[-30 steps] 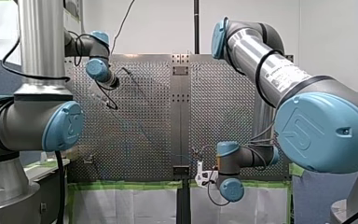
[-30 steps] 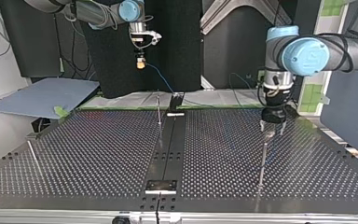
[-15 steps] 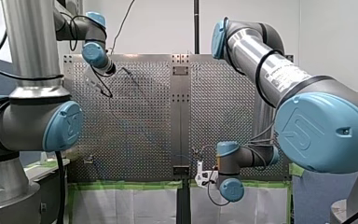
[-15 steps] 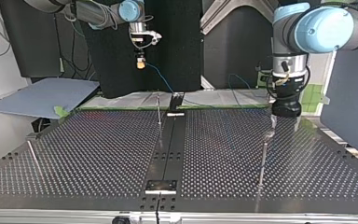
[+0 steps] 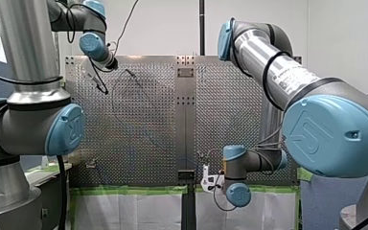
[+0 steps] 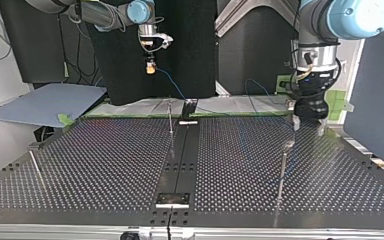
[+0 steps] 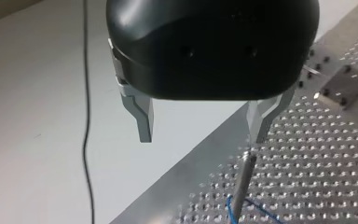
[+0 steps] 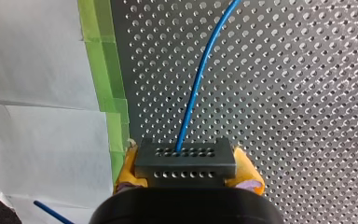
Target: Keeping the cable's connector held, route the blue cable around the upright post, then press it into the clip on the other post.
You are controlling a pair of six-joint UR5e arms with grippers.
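Yellow-padded fingers of my right gripper (image 8: 186, 164) clamp the grey connector (image 8: 185, 158), the blue cable (image 8: 196, 88) running from it above the perforated desk (image 8: 307, 93); my left gripper (image 7: 201, 135) hangs with fingers spread wide and empty above the upright post (image 7: 242, 182).

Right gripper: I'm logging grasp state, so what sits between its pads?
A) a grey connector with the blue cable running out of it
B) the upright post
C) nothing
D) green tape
A: in the right wrist view the connector sits clamped between the right gripper and its yellow pads, with the cable running out ahead of it.
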